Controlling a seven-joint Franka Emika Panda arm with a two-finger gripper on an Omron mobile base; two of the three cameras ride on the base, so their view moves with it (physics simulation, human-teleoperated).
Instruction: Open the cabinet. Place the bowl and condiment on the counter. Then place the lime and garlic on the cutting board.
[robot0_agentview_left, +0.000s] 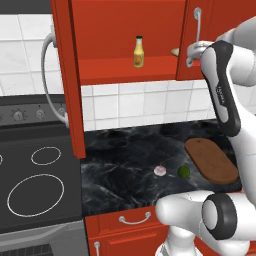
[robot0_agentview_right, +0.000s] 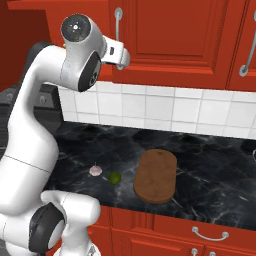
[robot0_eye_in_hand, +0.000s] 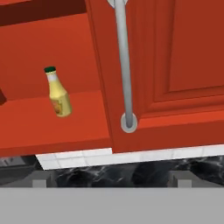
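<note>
Cabinet (robot0_agentview_left: 125, 45): left door swung wide, right door (robot0_eye_in_hand: 175, 65) shut; red shelf exposed on left half
Condiment (robot0_eye_in_hand: 58, 92): upright on the shelf, long axis vertical, up and left of the pincer in the hand view, well apart from it
Bowl (robot0_agentview_left: 175, 51): just a pale edge visible at the right end of the shelf, mostly hidden behind the shut door
Handle (robot0_eye_in_hand: 124, 65): long silver bar of the shut door, vertical, straight ahead of the pincer, close
Pincer (robot0_eye_in_hand: 111, 183): tips spread wide apart, nothing between them; 2 grey tips low in the hand view
Key relation: hand faces the shut door's handle, not the bottle; bottle sits off to 1 side across the door edge
Judgement: next move is likely either pulling this door or shifting sideways to the bottle
Lime (robot0_agentview_right: 115, 177): on tabletop (robot0_agentview_right: 210, 165), near garlic (robot0_agentview_right: 95, 170)
Cutting board (robot0_agentview_right: 155, 175): bare, just right of lime
</note>
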